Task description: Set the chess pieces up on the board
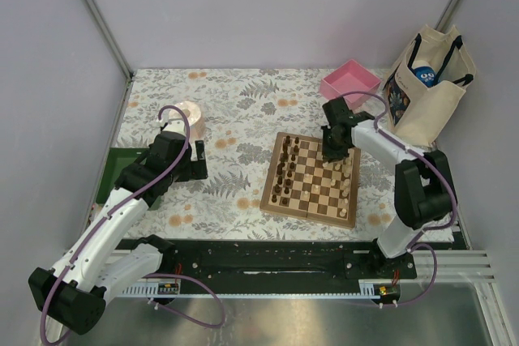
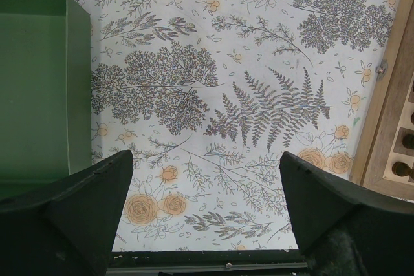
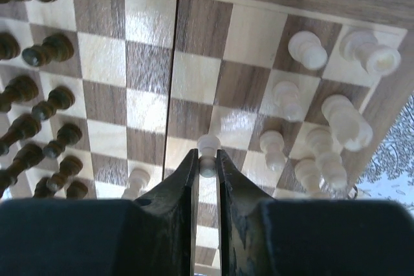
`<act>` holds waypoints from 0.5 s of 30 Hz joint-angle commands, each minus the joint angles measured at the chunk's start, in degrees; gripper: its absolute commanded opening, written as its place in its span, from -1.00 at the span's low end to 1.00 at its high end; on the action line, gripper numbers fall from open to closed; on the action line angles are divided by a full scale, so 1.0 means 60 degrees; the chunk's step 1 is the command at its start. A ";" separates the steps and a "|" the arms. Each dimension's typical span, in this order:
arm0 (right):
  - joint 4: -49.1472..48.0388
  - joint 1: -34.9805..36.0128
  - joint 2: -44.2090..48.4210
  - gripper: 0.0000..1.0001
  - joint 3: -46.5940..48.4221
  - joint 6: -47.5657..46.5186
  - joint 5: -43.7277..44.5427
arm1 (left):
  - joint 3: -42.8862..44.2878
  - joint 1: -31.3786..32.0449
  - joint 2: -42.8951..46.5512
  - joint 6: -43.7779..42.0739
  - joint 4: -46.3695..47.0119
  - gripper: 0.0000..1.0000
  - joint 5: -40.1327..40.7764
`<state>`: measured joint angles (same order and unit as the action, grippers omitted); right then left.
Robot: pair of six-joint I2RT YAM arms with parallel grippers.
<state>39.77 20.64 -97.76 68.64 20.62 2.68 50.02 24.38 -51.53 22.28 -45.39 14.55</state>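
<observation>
The board (image 1: 311,192) lies right of the table's centre, with dark pieces (image 1: 281,174) along its left side and pale pieces (image 1: 347,184) along its right. My right gripper (image 3: 207,159) is shut on a pale pawn (image 3: 207,150) and holds it over the board's middle squares (image 3: 194,75); it shows in the top view (image 1: 334,151) over the board's far right part. Dark pieces (image 3: 39,50) stand at left, pale ones (image 3: 323,121) at right. My left gripper (image 2: 206,179) is open and empty above the tablecloth, left of the board's edge (image 2: 381,114).
A green tray (image 2: 39,88) lies at the table's left edge (image 1: 107,174). A pink tray (image 1: 350,83) and a cloth bag (image 1: 426,87) stand at the back right. A pale roll (image 1: 189,117) sits at the back left.
</observation>
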 commanded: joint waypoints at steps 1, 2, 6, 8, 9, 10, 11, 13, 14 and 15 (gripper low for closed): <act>0.0110 0.0090 0.1553 -0.72 -0.0423 0.0122 0.0138 | 0.0042 -0.0035 0.0019 -0.0066 0.0299 0.98 -0.0154; 0.0197 0.0090 0.1817 -0.71 -0.0555 0.0137 0.0314 | 0.0042 -0.0035 0.0019 -0.0066 0.0299 0.98 -0.0168; 0.0461 0.0090 0.2419 -0.70 -0.1068 0.0167 0.0711 | 0.0057 -0.0035 0.0019 -0.0067 0.0299 0.98 -0.0198; 0.0491 0.0075 0.2508 -0.70 -0.1332 0.0210 0.0871 | 0.0057 -0.0035 0.0033 -0.0066 0.0284 0.98 -0.0183; 0.0506 0.0060 0.2537 -0.70 -0.1463 0.0196 0.0916 | 0.0057 -0.0035 0.0033 -0.0066 0.0299 0.98 -0.0183; 0.0448 0.0017 0.2538 -0.70 -0.1566 0.0210 0.0916 | 0.0057 -0.0035 0.0033 -0.0066 0.0299 0.98 -0.0183; 0.0433 -0.0013 0.2494 -0.70 -0.1640 0.0210 0.0902 | 0.0042 -0.0035 0.0033 -0.0066 0.0299 0.98 -0.0183; 0.0374 -0.0071 0.2377 -0.70 -0.1713 0.0210 0.0843 | 0.0042 -0.0035 0.0033 -0.0066 0.0299 0.98 -0.0227; 0.0301 -0.0086 0.2348 -0.70 -0.1714 0.0196 0.0828 | 0.0042 -0.0050 0.0019 -0.0066 0.0284 0.98 -0.0227; 0.0243 -0.0086 0.2289 -0.70 -0.1743 0.0210 0.0799 | 0.0042 -0.0035 0.0004 -0.0066 0.0299 0.98 -0.0256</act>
<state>42.09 20.49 -83.44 58.54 21.19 6.46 50.02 24.38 -51.53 22.28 -45.39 14.35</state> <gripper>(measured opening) 0.199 0.988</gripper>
